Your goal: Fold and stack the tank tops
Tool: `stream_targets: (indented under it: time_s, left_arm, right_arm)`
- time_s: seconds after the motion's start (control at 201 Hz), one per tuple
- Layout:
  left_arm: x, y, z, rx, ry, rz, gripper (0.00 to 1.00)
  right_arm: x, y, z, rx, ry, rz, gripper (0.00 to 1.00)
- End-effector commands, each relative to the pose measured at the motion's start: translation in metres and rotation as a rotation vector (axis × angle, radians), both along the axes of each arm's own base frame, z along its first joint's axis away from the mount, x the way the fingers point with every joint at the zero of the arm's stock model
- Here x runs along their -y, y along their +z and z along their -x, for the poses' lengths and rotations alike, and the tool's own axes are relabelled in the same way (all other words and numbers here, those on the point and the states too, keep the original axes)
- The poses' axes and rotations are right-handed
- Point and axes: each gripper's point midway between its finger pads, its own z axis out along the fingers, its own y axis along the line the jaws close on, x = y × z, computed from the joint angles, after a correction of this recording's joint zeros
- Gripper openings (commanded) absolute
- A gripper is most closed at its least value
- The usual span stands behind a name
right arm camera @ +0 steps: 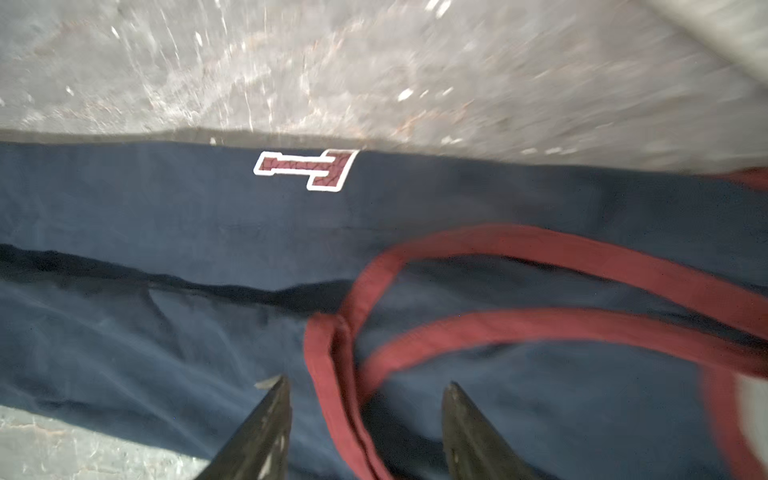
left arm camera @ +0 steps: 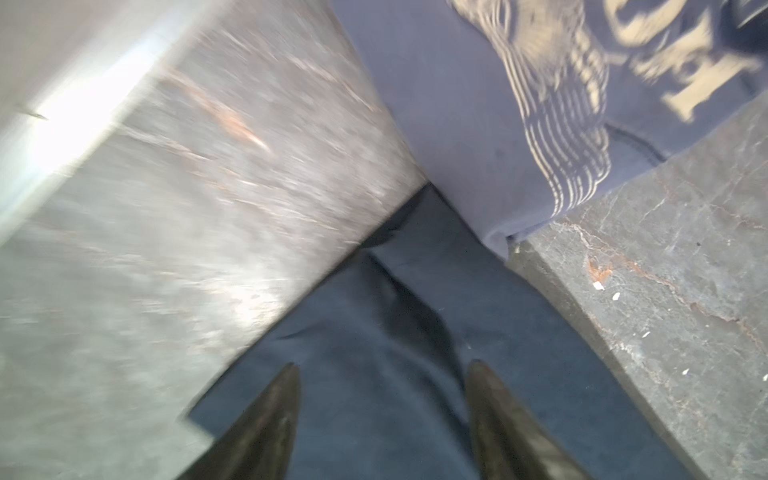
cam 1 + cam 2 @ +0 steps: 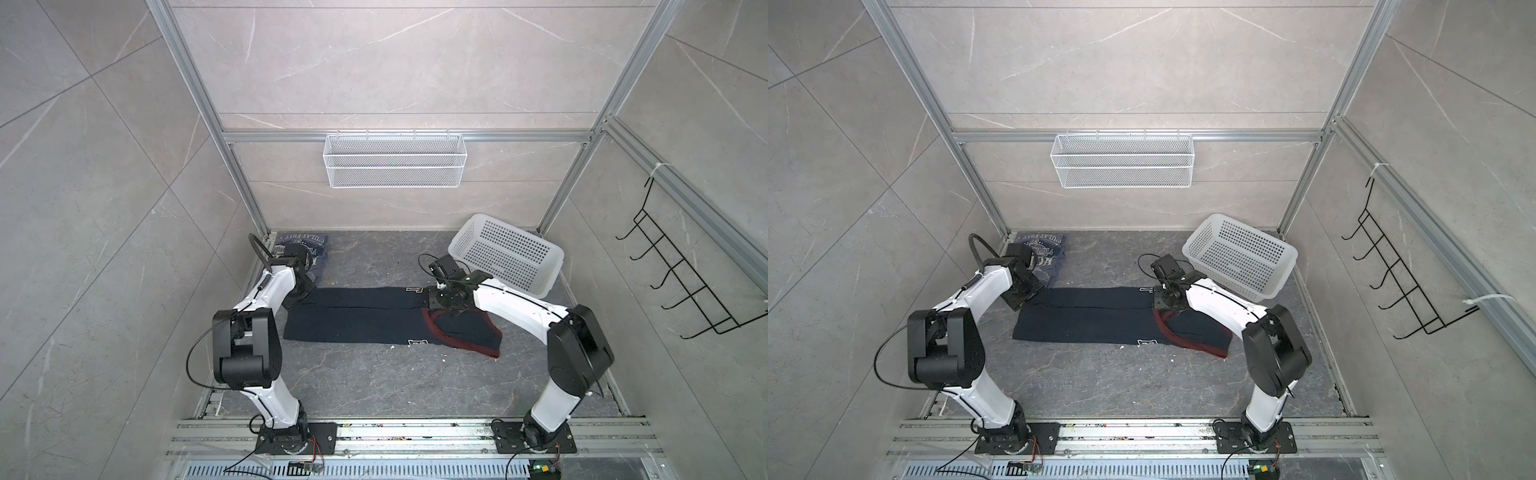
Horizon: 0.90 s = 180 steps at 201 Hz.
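Note:
The dark navy tank top (image 3: 353,318) (image 3: 1084,318) lies flat mid-table, folded into a long strip, its maroon trim (image 1: 332,374) at the right end. The slate-blue tank top (image 3: 305,249) (image 3: 1044,253) (image 2: 457,104) with pale lettering sits folded at the back left. My left gripper (image 3: 297,293) (image 2: 384,368) is open just above the navy top's (image 2: 374,332) left end, with nothing between its fingers. Where the maroon trim begins, short of the right end, my right gripper (image 3: 437,304) (image 1: 368,382) is open, its fingers on either side of a maroon strap without pinching it.
A white perforated basket (image 3: 507,253) stands tilted at the back right, just behind my right arm. On the back wall hangs a white wire mesh basket (image 3: 395,160). A black hook rack (image 3: 685,282) is mounted on the right wall.

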Motion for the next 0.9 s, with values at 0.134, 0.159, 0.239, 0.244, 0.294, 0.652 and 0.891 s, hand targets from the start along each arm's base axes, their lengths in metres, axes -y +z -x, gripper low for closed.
stream_targets:
  time_s: [0.134,0.159,0.239,0.244,0.294,0.652,0.891]
  left_arm:
    - [0.062,0.048,0.028,0.124,-0.231,-0.015,0.72]
    - [0.078,0.043,0.029,0.118,-0.273,0.003,0.72]
    - [0.123,0.022,0.031,0.098,-0.400,0.055,0.73]
    - [0.125,0.021,0.031,0.099,-0.406,0.057,0.73]
    - [0.147,0.008,0.032,0.085,-0.463,0.079,0.73]
    - [0.192,-0.055,0.028,-0.010,-0.573,0.122,0.72]
    - [0.188,-0.070,0.033,-0.033,-0.568,0.114,0.72]
  right_arm:
    - [0.080,0.002,0.067,-0.062,-0.178,0.073,0.59]
    - [0.087,-0.002,0.075,-0.081,-0.207,0.061,0.59]
    - [0.103,-0.014,0.097,-0.145,-0.295,-0.005,0.58]
    - [0.104,-0.014,0.098,-0.149,-0.299,-0.009,0.57]
    - [0.114,-0.023,0.111,-0.190,-0.355,-0.035,0.56]
    - [0.162,-0.065,0.140,-0.282,-0.598,-0.128,0.54]
    - [0.154,-0.090,0.134,-0.323,-0.620,-0.217,0.44]
